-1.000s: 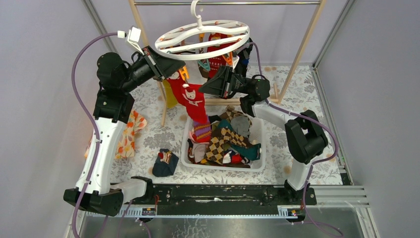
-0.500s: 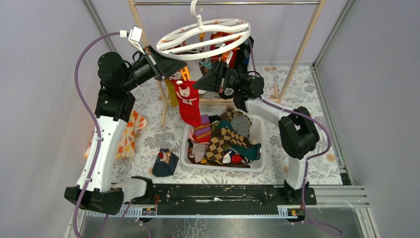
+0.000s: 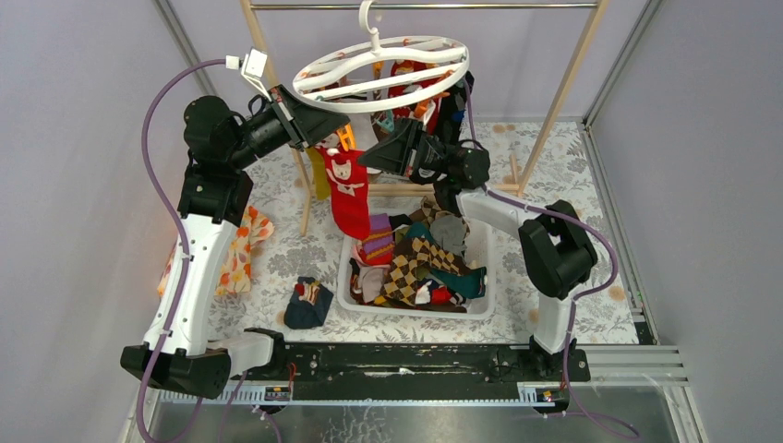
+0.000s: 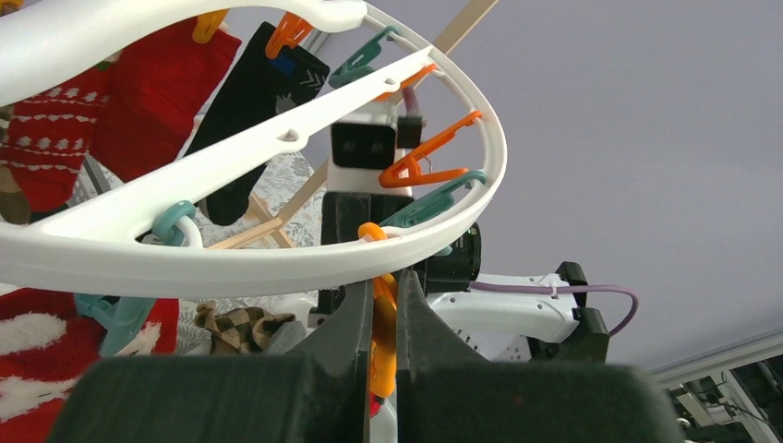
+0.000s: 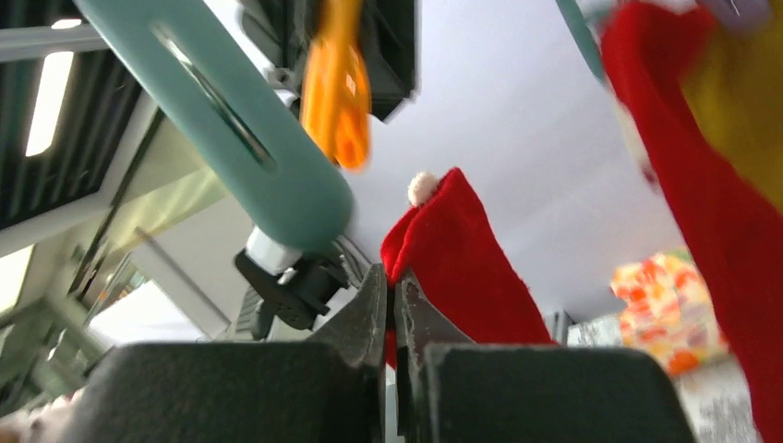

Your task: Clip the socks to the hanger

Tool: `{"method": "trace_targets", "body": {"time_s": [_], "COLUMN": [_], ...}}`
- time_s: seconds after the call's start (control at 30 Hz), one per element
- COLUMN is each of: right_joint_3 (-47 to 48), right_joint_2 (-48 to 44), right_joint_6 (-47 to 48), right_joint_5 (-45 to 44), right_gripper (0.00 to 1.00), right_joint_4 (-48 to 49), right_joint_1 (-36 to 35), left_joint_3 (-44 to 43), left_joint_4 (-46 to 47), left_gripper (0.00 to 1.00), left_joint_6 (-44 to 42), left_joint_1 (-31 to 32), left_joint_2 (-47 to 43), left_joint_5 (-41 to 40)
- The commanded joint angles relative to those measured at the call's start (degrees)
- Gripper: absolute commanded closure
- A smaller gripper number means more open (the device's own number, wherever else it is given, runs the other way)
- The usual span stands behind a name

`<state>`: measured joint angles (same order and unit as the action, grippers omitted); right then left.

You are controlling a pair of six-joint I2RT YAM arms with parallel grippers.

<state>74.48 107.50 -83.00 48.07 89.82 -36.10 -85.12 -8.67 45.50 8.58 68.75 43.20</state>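
The white ring hanger [image 3: 376, 44] hangs by its hook from the rack's rod, with orange and teal clips under it. My left gripper [image 3: 337, 129] sits just under the ring's near rim [image 4: 231, 268] and is shut on an orange clip [image 4: 382, 323]. My right gripper [image 3: 363, 160] is shut on the top edge of a red sock [image 3: 351, 198] that hangs down beside that clip. In the right wrist view the sock's cuff [image 5: 462, 268] is pinched at my right gripper [image 5: 391, 281], below an orange clip [image 5: 337, 83]. A red patterned sock [image 4: 55, 138] and a black sock [image 4: 249, 120] hang clipped at the far side.
A white bin [image 3: 485, 305] heaped with mixed socks [image 3: 415, 263] stands under the hanger. A dark sock [image 3: 307, 303] lies on the floral table cover beside it. An orange-flowered cloth [image 3: 238, 254] lies at the left. The wooden rack's posts [image 3: 563, 83] flank the hanger.
My right gripper has carried the red sock's top up and to the left, closer to my left gripper. The hanger has swung slightly. Both grippers stayed shut.
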Motion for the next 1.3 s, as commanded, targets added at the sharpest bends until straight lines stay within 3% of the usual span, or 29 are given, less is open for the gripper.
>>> {"method": "trace_targets", "body": {"time_s": [0.0, 0.17, 0.37, 0.47, 0.63, 0.93, 1.1, 1.27], "right_joint_3": [-12.5, -20.7, -17.5, -16.0, -10.5, -7.0, -6.8, -8.0], "right_joint_2": [-13.6, -27.8, -31.4, -29.7, -26.0, -29.6, -31.8, -36.1], "right_joint_6": [20.7, 44.6, 56.9, 57.4, 55.8, 59.9, 63.3, 70.7], "right_joint_5": [-10.6, -34.7, -51.3, -49.8, -39.1, -37.3, -38.3, -49.1], "right_gripper": [1.00, 1.00, 1.00, 1.00, 1.00, 1.00, 1.00, 1.00], "right_joint_4": [-11.3, -37.4, -48.9, -48.0, -51.1, -62.1, -66.2, -67.5], "right_joint_1": [-3.0, -8.6, -15.8, -16.5, -15.0, -12.0, -12.0, -17.1], "left_joint_3": [-1.2, -0.5, -0.8, -0.7, 0.1, 0.4, 0.4, 0.9], "left_joint_4": [-0.8, -2.9, -3.6, -3.5, -2.4, -2.3, -1.7, -1.5], "left_gripper": [1.00, 1.00, 1.00, 1.00, 1.00, 1.00, 1.00, 1.00], "left_joint_6": [-3.7, -6.1, -7.0, -7.0, -6.6, -7.0, -6.3, -6.2], "left_joint_1": [0.0, 0.1, 0.2, 0.2, 0.2, 0.2, 0.2, 0.3], "left_joint_2": [-0.9, -1.9, -1.7, -1.6, -2.6, -2.9, -2.6, -2.5], "left_joint_5": [-3.5, -7.5, -9.3, -9.2, -8.0, -7.6, -7.6, -7.8]}}
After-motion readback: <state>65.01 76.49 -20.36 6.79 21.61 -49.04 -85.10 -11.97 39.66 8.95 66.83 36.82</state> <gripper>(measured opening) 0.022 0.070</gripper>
